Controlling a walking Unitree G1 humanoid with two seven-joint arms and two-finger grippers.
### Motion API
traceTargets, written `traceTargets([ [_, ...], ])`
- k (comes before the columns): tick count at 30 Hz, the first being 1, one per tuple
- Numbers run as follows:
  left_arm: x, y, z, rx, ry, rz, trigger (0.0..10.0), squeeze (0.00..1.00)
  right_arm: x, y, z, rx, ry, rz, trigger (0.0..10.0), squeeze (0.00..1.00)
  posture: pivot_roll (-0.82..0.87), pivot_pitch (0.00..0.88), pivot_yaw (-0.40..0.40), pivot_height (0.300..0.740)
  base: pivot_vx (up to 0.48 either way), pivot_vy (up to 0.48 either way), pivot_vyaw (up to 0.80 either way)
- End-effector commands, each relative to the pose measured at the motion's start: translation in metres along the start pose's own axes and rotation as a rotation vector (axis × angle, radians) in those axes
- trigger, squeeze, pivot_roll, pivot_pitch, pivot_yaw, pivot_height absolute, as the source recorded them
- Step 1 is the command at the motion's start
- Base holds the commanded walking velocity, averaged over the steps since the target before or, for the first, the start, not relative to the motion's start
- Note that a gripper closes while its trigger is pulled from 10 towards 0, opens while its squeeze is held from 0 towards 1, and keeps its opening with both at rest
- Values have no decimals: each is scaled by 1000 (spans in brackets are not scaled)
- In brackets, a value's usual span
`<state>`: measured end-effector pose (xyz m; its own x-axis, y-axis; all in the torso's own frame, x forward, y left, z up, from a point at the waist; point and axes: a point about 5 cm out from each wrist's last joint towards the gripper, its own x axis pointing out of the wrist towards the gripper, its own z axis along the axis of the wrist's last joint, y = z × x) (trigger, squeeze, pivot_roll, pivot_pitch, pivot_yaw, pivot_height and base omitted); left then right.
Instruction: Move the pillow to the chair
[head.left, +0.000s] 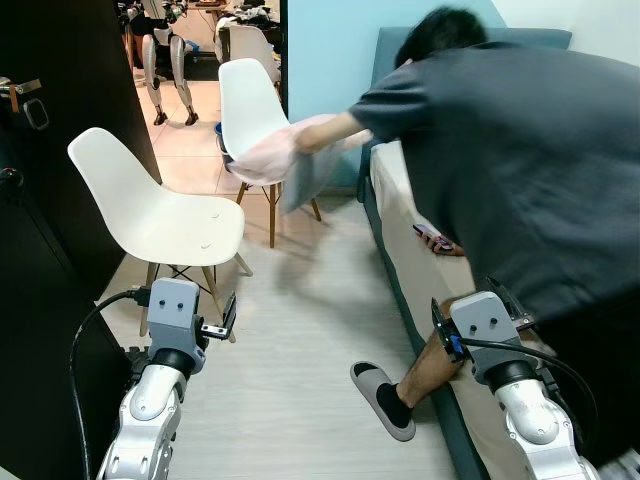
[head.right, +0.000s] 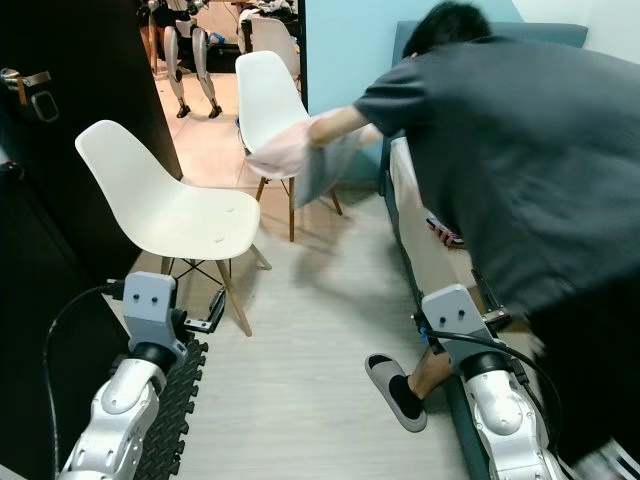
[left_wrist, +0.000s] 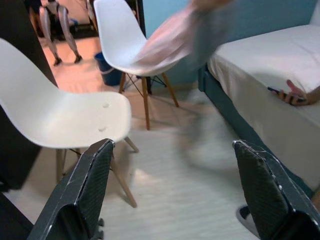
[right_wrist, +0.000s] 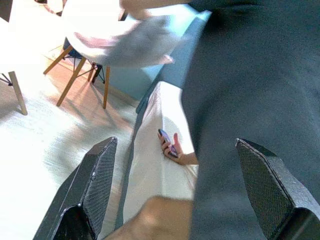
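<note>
Two silver arms held low and bent, both grippers empty, while a person (head.left: 500, 150) carries the pillow.

The left gripper (left_wrist: 175, 190) is held level in front of the nearer white chair (head.left: 165, 215), its black fingers (left_wrist: 92, 185) spread wide and touching nothing. The right gripper (right_wrist: 180, 190) sits beside the bed (head.left: 400, 190), jaws equally wide apart, pointing at the person's dark shirt. The pinkish-grey pillow (head.left: 285, 160), blurred, is in the person's outstretched hand over the seat of the farther white chair (head.left: 245, 100).
</note>
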<state>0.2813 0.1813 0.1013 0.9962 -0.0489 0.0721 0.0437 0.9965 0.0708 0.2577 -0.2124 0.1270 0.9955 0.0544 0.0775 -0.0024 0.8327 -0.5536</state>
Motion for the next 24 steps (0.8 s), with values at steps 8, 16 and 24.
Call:
traceTargets([
  [8,1,1,1,-51,5,7,9059,0,-1,1,-2,1,2,11,10000,0,-66,6,-23,740,0,0,0],
  [16,3,2,1,-53,7,6,8510,0,1,2,-2,0,3,18,10000,0,-67,7,-20,740,0,0,0],
  [24,3,3,2,-52,12,0,8471,0,1,2,-2,8,11,24,10000,0,-67,11,-17,740,0,0,552],
])
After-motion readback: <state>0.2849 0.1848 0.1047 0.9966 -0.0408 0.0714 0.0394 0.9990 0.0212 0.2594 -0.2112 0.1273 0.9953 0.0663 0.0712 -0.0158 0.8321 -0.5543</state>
